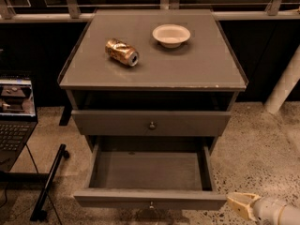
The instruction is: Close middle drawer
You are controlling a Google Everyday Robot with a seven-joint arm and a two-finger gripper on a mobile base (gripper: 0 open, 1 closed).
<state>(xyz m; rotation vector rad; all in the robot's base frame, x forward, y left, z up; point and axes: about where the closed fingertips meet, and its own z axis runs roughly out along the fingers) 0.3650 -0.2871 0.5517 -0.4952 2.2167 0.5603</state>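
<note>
Near to far. My tool hovers low, just beside the right end of the middle drawer, which lies to its left, pulled far out. I judge the tool is placed there to push the front in. The tool is shut. Beyond it are the upper drawer, then the tabletop bearing a dented can and a bowl. The floor is speckled, and a laptop sits far left.

gripper sits low at bottom-right of view, cream tip pointing left, white wrist behind it running roughly level off the right edge.
</note>
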